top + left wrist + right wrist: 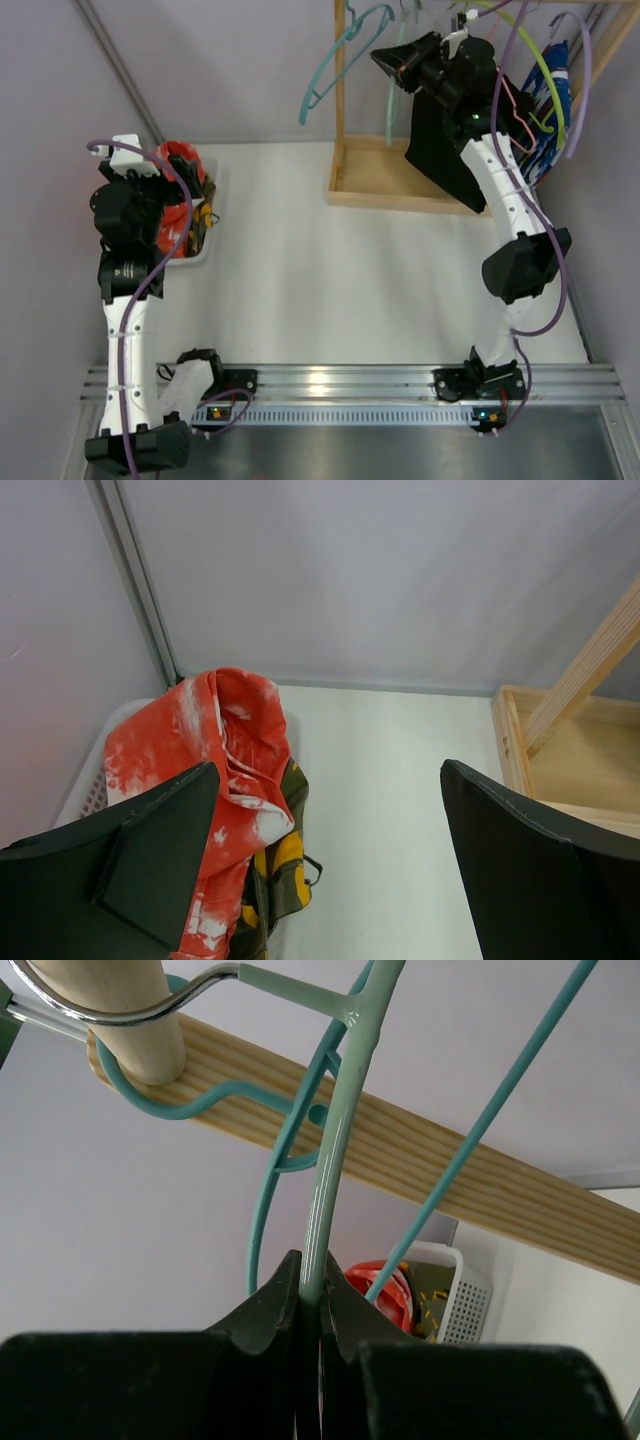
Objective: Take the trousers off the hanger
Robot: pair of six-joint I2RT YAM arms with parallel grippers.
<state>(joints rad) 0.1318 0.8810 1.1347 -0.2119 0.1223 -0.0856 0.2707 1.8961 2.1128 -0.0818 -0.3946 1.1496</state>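
Note:
The red-orange trousers with white marks (215,750) lie in a white basket (85,790) on top of the green-yellow camouflage trousers (275,865). Both also show in the top view (182,158). My left gripper (328,780) is open and empty, just above and to the right of that pile. My right gripper (312,1295) is raised at the wooden rack and shut on the arm of a pale green hanger (335,1140). The black trousers (440,150) hang down below that gripper (398,55). The right wrist view does not show them.
Teal hangers (255,1230) hook over the round rod (130,1015) under a wooden rail (450,1170). The rack's wooden base tray (385,185) stands at the back. More hangers and blue cloth (555,95) hang at the far right. Walls close in on both sides.

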